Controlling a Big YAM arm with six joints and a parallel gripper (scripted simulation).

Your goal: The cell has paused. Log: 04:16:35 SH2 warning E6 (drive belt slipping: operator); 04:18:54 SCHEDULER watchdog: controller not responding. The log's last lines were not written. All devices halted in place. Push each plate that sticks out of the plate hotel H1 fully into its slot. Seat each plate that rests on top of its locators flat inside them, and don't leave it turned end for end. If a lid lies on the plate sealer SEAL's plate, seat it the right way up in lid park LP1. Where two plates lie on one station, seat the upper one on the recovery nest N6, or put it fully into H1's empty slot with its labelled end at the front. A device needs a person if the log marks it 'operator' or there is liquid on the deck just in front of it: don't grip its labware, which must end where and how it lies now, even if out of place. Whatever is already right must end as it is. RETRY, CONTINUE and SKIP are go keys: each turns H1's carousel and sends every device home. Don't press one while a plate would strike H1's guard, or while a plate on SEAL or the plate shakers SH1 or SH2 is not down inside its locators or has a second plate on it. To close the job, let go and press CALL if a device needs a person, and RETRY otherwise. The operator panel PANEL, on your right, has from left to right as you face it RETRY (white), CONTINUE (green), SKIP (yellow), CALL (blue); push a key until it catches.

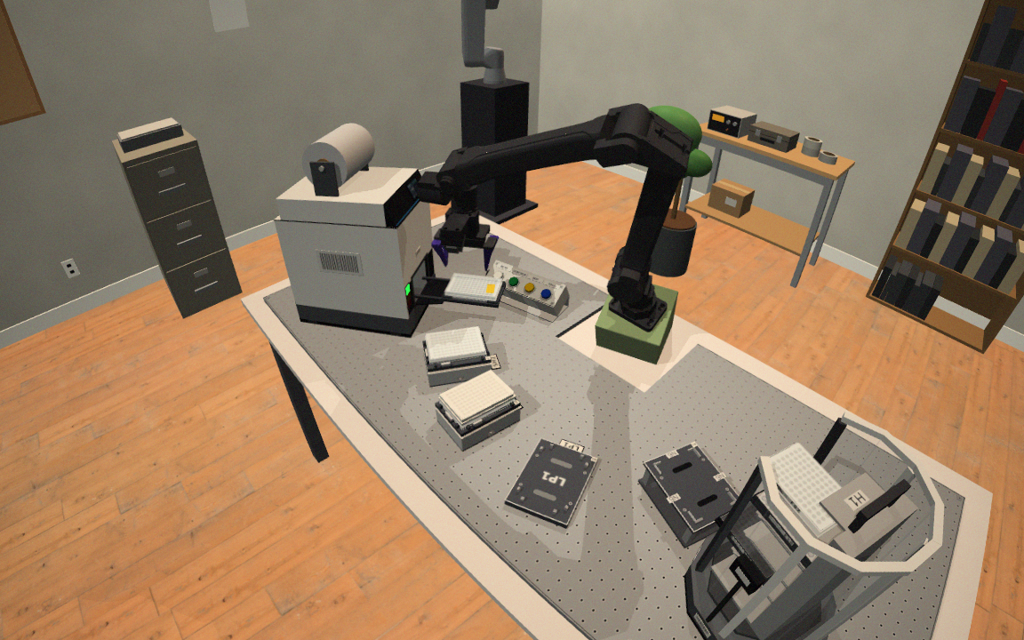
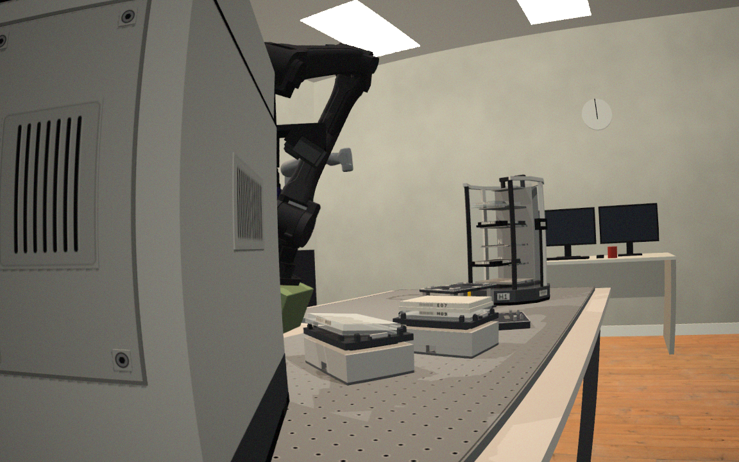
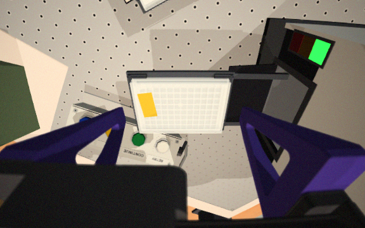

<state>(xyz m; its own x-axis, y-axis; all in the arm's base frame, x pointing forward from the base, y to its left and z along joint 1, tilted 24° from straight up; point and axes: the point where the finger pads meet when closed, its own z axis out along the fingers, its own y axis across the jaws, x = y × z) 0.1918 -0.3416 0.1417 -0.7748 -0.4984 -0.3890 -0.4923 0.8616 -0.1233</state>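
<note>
My gripper is open and empty. It hangs above the white gridded plate with a yellow patch at one end, which lies on the black tray sticking out of the sealer SEAL. The fingers stand clear of it on both sides. The operator panel lies just beyond the plate, with its green key and white key showing. On the deck, one shaker bears one plate. The other shaker bears two stacked plates, E07 over M09.
A green light is lit on the sealer's front. The lid park LP1 and a black nest lie flat on the near deck. The plate hotel H1 stands at the deck's end. The arm's green base is beside the panel.
</note>
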